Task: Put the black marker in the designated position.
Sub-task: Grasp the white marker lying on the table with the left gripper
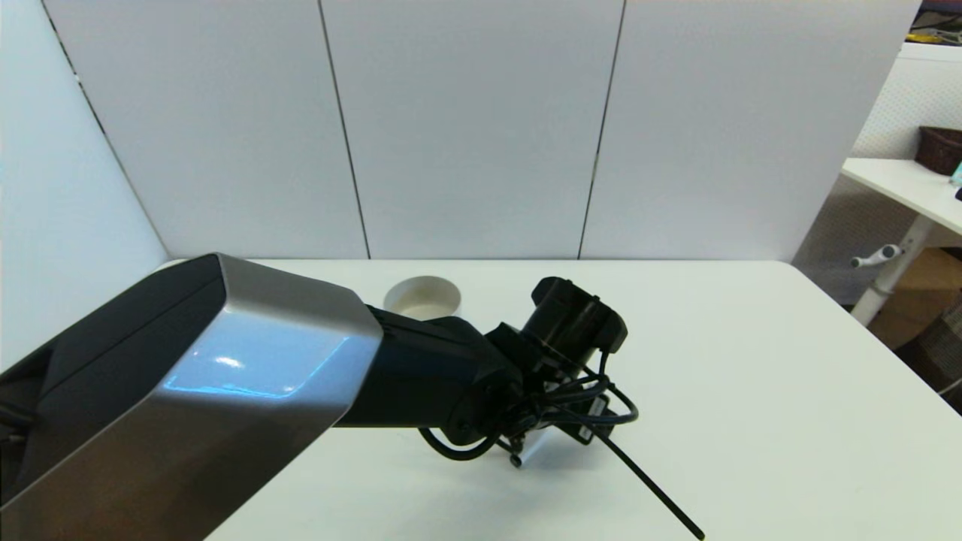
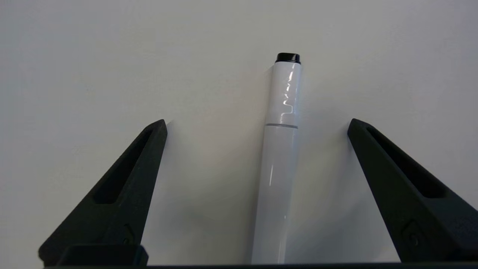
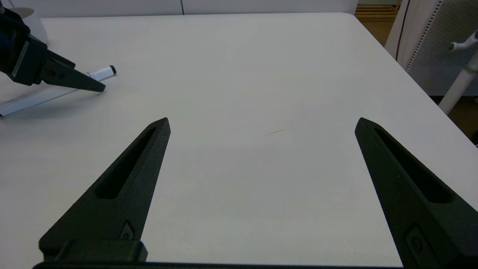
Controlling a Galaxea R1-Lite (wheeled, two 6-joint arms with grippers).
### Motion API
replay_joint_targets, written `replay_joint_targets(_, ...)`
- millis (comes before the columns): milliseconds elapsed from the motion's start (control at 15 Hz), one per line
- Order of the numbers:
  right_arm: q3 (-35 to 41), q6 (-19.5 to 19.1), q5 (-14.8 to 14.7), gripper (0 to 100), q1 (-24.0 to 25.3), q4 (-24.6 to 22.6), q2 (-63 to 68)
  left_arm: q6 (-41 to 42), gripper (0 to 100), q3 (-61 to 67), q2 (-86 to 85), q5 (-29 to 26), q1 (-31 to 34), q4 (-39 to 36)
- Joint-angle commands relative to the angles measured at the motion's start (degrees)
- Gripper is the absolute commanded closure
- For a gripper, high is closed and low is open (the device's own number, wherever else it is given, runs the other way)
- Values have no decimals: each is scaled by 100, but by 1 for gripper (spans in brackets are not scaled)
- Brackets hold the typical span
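Observation:
The black marker (image 2: 278,164), a white barrel with a small black end, lies flat on the white tabletop. My left gripper (image 2: 257,121) is open and straddles it, one finger on each side with a wide gap to the barrel. In the right wrist view the marker's black-tipped end (image 3: 102,72) pokes out past a left finger (image 3: 74,78) low over the table. The head view shows my left arm (image 1: 421,376) reaching over the table's middle and hiding its own fingers. My right gripper (image 3: 262,119) is open over bare table to the right, holding nothing.
A white bowl (image 1: 422,297) stands near the table's back edge, behind the left arm. A black cable (image 1: 654,488) trails from the left wrist toward the front. The table's right edge (image 3: 410,74) drops off beside a white stand (image 3: 461,74).

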Motion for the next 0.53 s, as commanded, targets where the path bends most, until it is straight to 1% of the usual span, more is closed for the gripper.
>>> replay_joint_targets(67,5,2,4,0,1,-4,7,28,0,18,19,15,-9,28)
replay_joint_targets(533,-4,2,4,0,1,-4,7,19,0,9,27,24,-9,28)
